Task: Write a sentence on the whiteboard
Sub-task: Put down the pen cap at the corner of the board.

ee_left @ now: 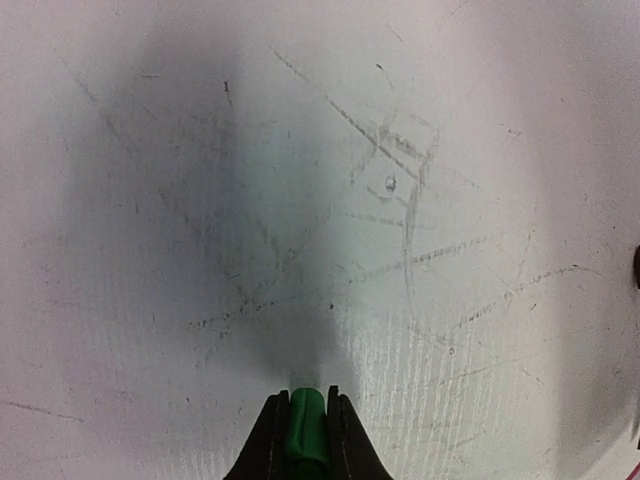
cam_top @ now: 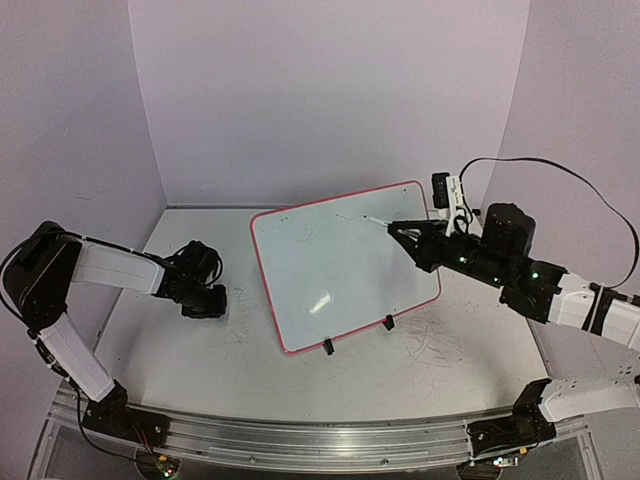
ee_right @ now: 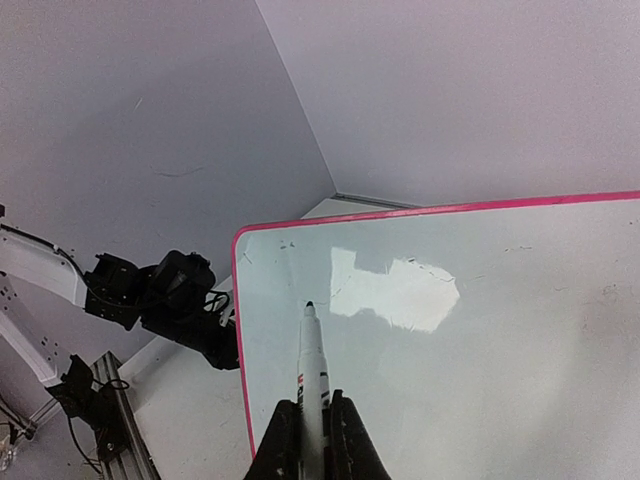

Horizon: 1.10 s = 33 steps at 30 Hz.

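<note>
At the left of the top view, the left arm (cam_top: 120,268) reaches low over the counter (cam_top: 230,375), well apart from the board. In the left wrist view, the left jaws are almost closed around a small green piece (ee_left: 307,428) at the bottom centre of the frame. Past it, only the counter surface with grey scratch marks can be seen.

The whiteboard (cam_top: 340,270) stands in the middle of the top view, tilted back on two black clip feet (cam_top: 328,347). Its pink frame (cam_top: 268,290) is turned so that the right corner is further up in the frame. On the white surface only faint small marks and a light reflection are visible.

At the right, the right arm (cam_top: 500,262) reaches toward the upper right part of the board. The right jaws are closed tight on a white marker (ee_right: 312,360). Its dark tip is over the board's surface, near the upper edge. Whether the tip touches the board, I cannot tell.
</note>
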Motion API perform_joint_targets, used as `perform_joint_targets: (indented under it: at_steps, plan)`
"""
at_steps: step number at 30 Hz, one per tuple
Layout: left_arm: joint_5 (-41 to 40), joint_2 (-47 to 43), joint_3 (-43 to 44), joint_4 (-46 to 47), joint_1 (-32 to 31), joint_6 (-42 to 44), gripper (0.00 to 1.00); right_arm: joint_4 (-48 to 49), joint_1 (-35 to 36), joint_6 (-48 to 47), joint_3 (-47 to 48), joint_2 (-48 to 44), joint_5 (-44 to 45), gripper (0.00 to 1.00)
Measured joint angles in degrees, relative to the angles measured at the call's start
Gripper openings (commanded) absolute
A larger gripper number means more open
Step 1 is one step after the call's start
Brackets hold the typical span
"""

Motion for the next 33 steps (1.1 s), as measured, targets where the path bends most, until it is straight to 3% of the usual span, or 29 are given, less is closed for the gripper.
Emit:
perform_joint_targets:
  at_steps: [16,23,26,33]
  plan:
    - [-2.3,-1.7,1.8,-7.9,0.0,-0.5,0.53,1.0,0.0,-2.4,0.0,2.9,-2.7,0.0]
    - [-1.6,-6.1,5.3,-8.5,0.0,-0.1,0.6,0.9,0.0,-2.4,0.0,2.9,-2.6,0.0]
    - [-2.5,-8.2,5.4,-8.6,0.0,0.1,0.7,0.7,0.0,-2.2,0.0,2.9,-2.7,0.0]
    - [-6.4,-11.9,0.6,-8.8,2.5,-4.1,0.72,-0.4,0.0,-2.2,0.0,2.9,-2.7,0.0]
